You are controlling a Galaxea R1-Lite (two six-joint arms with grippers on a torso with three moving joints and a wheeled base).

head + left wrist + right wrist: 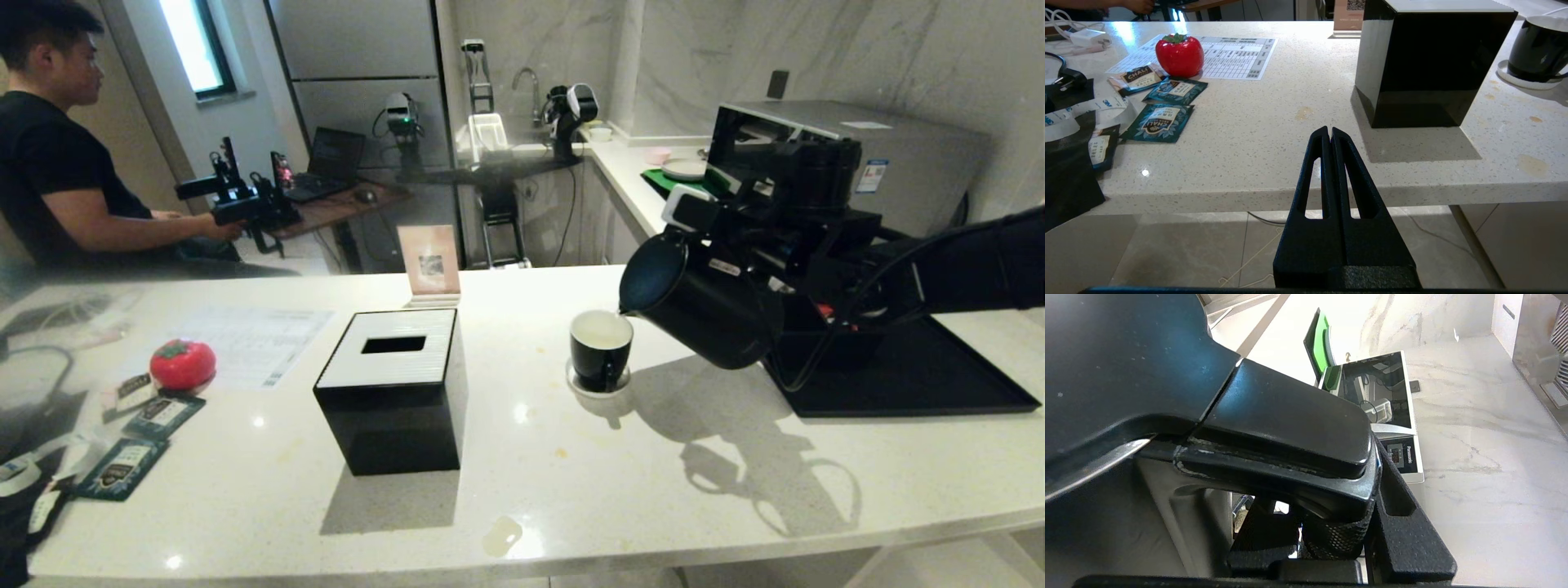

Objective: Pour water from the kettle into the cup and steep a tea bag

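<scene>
Ahead of me a black tissue box [392, 400] stands mid-counter [571, 490], a card stand [430, 263] behind it. Near the counter's left edge I see a red tomato [182, 363] on a printed sheet [253, 343], teal packets [122, 468] beside it. A black tray [914, 384] lies at the right edge.

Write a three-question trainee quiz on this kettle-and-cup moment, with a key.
1. True or false: the kettle is tilted with its spout over the cup.
2. What sits under the cup? A) saucer B) black tray C) paper sheet
3. Fill in: the left gripper hangs off the counter edge, fingers ____.

Key:
1. True; the right gripper holds its handle.
2. A, the saucer.
3. shut
</scene>
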